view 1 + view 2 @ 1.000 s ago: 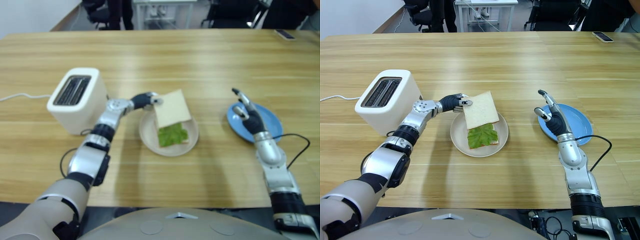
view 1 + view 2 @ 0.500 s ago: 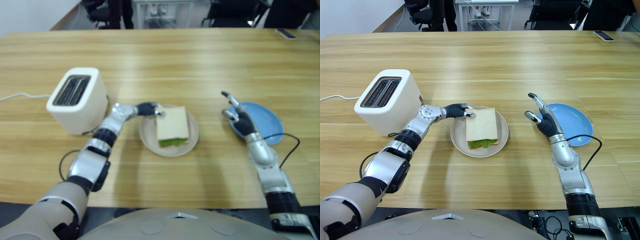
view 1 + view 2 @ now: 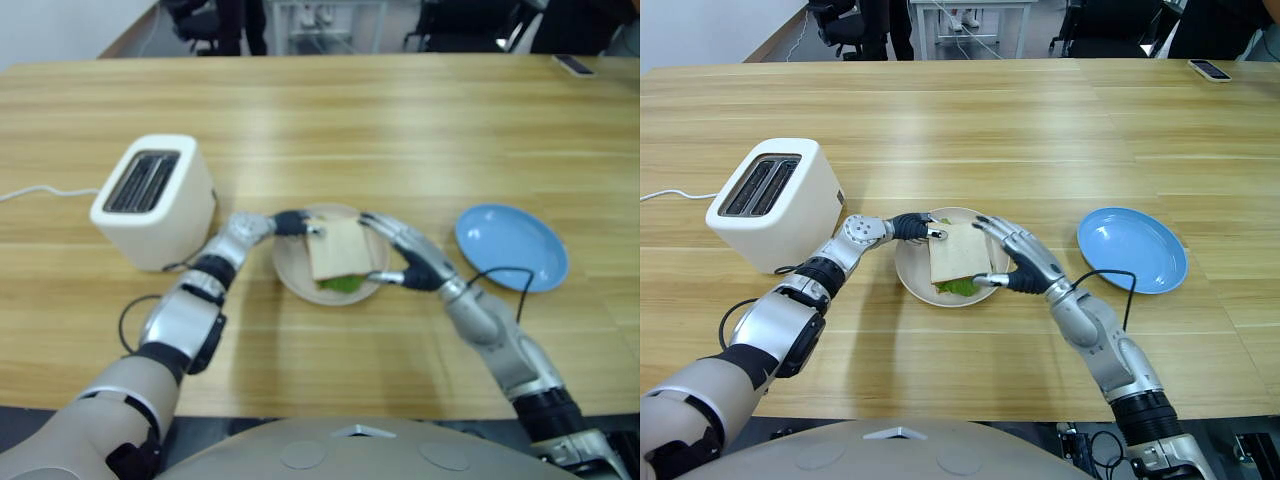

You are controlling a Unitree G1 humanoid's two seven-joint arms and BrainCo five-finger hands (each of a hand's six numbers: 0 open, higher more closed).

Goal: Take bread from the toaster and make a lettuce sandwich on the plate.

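My left hand (image 3: 908, 225) pinches the square white bread slice (image 3: 958, 255) at the round cream plate's (image 3: 910, 273) left edge, my right hand (image 3: 1025, 265) open opposite, so I should nudge gently, covering the green lettuce leaf (image 3: 958, 288).

A white toaster (image 3: 775, 200) stands on the left of the wooden table (image 3: 970, 130), both slots facing up, and a white cord (image 3: 668, 196) runs off to the left edge. Just right of it sits a cream plate (image 3: 908, 278) holding a sandwich: a slice of bread (image 3: 958, 254) lies flat on top, with lettuce (image 3: 958, 288) peeking out at its near edge. The left hand (image 3: 910, 226) pinches the slice's far left corner with its fingertips. The right hand (image 3: 1020, 262) comes in from the other side with fingers spread, tips against the slice's right edge. A blue plate (image 3: 1132, 250) lies further right, well apart, and a phone (image 3: 1208, 71) rests at the far right corner.
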